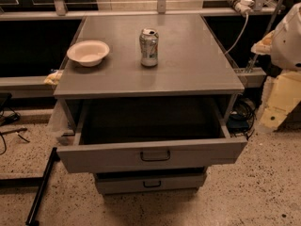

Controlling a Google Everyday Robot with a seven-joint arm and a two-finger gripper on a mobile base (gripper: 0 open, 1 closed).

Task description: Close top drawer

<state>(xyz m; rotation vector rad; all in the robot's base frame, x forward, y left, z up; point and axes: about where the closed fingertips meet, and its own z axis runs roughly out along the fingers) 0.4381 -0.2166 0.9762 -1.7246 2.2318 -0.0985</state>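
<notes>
The top drawer stood pulled far out from under the grey bench, its dark inside open to view and its loop handle untouched. By my reading, 0 of the closing was done: the whole push inward was left. Only 1 lower drawer showed beneath. The gripper was in view, fully open; its pale parts showed at the right edge.
</notes>
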